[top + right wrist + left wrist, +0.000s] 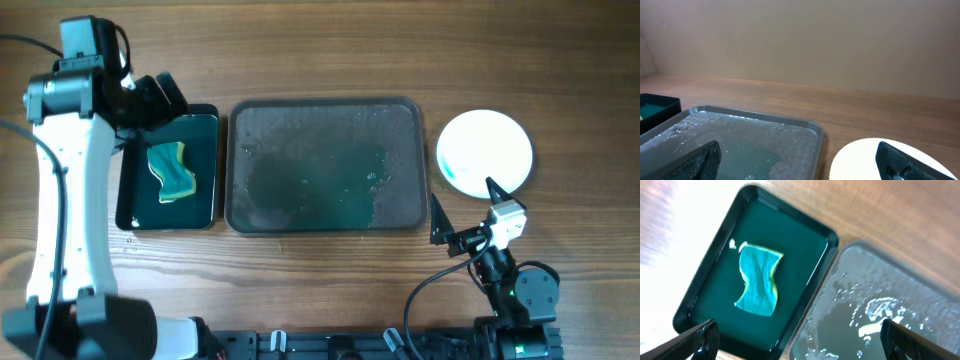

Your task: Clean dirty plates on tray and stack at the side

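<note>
The large grey-brown tray lies mid-table, wet with foam and a teal smear, and holds no plates; it also shows in the left wrist view and the right wrist view. White plates sit stacked on the table to the tray's right, with a teal trace at the lower left edge; how many I cannot tell. The stack's top shows in the right wrist view. My left gripper is open and empty above the small black tray. My right gripper is open and empty, near the tray's front right corner.
A small black tray left of the big tray holds a teal and yellow sponge, also seen in the left wrist view. The left arm stands along the table's left side. The right arm's base is at the front right.
</note>
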Motion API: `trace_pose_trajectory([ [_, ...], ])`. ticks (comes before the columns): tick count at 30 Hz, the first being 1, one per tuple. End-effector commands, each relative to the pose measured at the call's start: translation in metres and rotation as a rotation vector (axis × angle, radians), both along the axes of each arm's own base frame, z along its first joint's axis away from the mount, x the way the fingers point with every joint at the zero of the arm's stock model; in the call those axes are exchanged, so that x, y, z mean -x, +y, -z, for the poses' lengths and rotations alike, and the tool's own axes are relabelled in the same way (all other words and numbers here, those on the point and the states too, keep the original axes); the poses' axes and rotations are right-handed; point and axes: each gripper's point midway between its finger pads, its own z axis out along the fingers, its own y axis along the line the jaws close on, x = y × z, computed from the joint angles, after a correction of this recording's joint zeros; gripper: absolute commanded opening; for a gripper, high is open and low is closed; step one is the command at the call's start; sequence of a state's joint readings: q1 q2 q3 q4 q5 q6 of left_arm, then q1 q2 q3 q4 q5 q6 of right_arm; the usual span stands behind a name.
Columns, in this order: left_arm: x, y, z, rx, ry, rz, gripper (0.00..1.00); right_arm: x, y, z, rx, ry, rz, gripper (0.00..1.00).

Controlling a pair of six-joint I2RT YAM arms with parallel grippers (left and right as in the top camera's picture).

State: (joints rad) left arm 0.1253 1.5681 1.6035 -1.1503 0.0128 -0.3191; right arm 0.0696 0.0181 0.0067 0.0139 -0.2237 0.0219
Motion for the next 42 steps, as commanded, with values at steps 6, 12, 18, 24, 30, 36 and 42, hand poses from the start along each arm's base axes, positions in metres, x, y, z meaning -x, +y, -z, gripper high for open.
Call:
trace_pose_trajectory([
  [6, 0.047, -0.016, -0.090, -0.074, -0.589, 0.034, 1.00, 0.000, -0.001, -0.003, -0.012, -0.013, 0.011, 1.00],
  [12, 0.101, -0.021, -0.050, -0.116, -0.838, 0.043, 1.00, 0.000, -0.001, -0.003, -0.011, -0.013, 0.011, 1.00],
  [18, 0.119, -0.024, -0.004, -0.130, -0.992, 0.046, 1.00, 0.000, -0.001, -0.003, -0.011, -0.013, 0.011, 1.00],
  [24, 0.125, -0.032, 0.027, -0.169, -1.067, 0.104, 1.00, 0.000, -0.001, -0.003, -0.012, -0.013, 0.011, 1.00],
  [30, 0.125, -0.019, 0.046, -0.240, -1.033, 0.062, 1.00, 0.000, -0.001, -0.003, -0.012, -0.013, 0.011, 1.00],
  [36, 0.124, -0.017, 0.039, -0.270, -1.106, 0.055, 1.00, 0.000, -0.001, -0.003, -0.012, -0.013, 0.011, 1.00],
  [42, 0.123, -0.021, 0.067, -0.248, -1.023, 0.083, 1.00, 0.000, -0.001, -0.003, -0.012, -0.013, 0.011, 1.00],
])
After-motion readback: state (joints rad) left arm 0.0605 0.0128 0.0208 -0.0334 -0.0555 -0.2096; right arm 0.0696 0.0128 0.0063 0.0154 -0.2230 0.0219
